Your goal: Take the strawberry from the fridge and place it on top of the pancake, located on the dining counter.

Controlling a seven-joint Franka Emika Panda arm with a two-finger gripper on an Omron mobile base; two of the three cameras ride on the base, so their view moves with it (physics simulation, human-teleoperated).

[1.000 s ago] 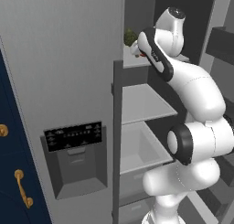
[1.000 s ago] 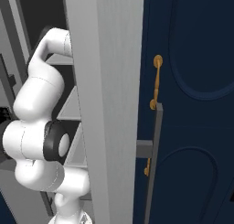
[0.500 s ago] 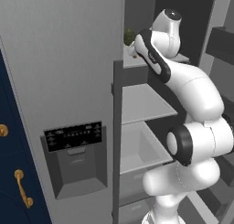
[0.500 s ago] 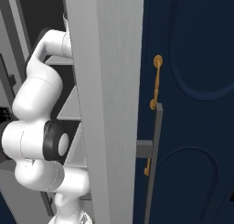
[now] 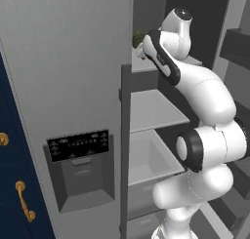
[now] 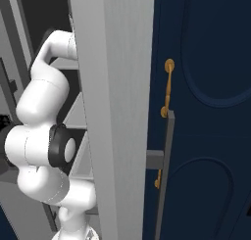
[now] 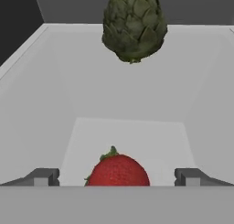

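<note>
**Pincer standing spread around the strawberry on the fridge shelf**

The pincer (image 7: 117,177) is standing wide apart, its two dark fingertips (image 7: 43,177) sitting well out to either side of the strawberry (image 7: 118,170) and touching nothing. The strawberry is lying between them, red with a bit of green leaf at its top, resting on the pale shelf (image 7: 128,104). Whether the tips are level with the fruit or just short of it, I cannot tell from the hand view.

Farther back on the same shelf a dark green bumpy ball (image 7: 133,24) is sitting near the rear wall, well apart from the strawberry.

From the left base view, the white arm (image 5: 195,91) is reaching up and into the open fridge (image 5: 73,87), its hand pointing in at the upper shelf, where a bit of the green ball (image 5: 137,38) is peeking out beside it. Below that shelf another pale shelf and a drawer (image 5: 146,160) are showing. The fridge door is carrying a black dispenser panel (image 5: 78,144). From the right base view, a navy cabinet (image 6: 206,111) with gold handles (image 6: 166,87) is standing just beside the fridge.
</note>
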